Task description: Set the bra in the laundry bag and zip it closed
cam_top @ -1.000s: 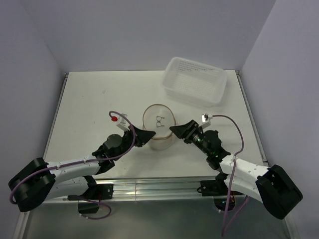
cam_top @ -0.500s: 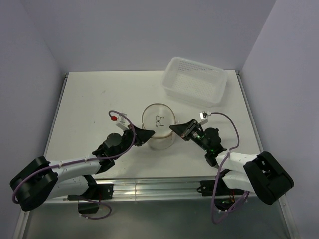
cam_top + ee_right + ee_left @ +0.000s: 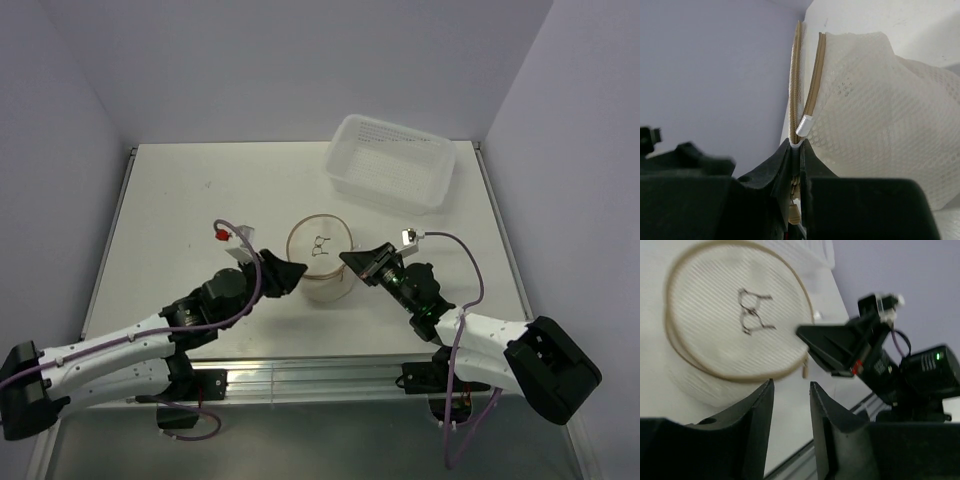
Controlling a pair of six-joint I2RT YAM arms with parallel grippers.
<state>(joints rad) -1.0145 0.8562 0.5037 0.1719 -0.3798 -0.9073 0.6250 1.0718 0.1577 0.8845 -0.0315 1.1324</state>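
The laundry bag [image 3: 322, 262] stands at the table's middle, a round white mesh drum with a beige zip rim. Its lid [image 3: 735, 310] bears a dark bra icon and lies tilted on top. My right gripper [image 3: 348, 258] is at the bag's right side, shut on the zip rim [image 3: 801, 90], with the beige zip pull [image 3: 794, 215] hanging between its fingers. My left gripper [image 3: 296, 271] hovers just off the bag's left side, open, with nothing between its fingers [image 3: 755, 425]. The bra shows in no view.
A white perforated plastic basket [image 3: 390, 162] sits at the back right of the table. The white tabletop [image 3: 200, 200] ends at a metal rail along the near edge [image 3: 300, 372]. Purple walls close in on both sides.
My left gripper has opened and drawn slightly back from the bag's left side. My right gripper has shut on the zip rim at the bag's right.
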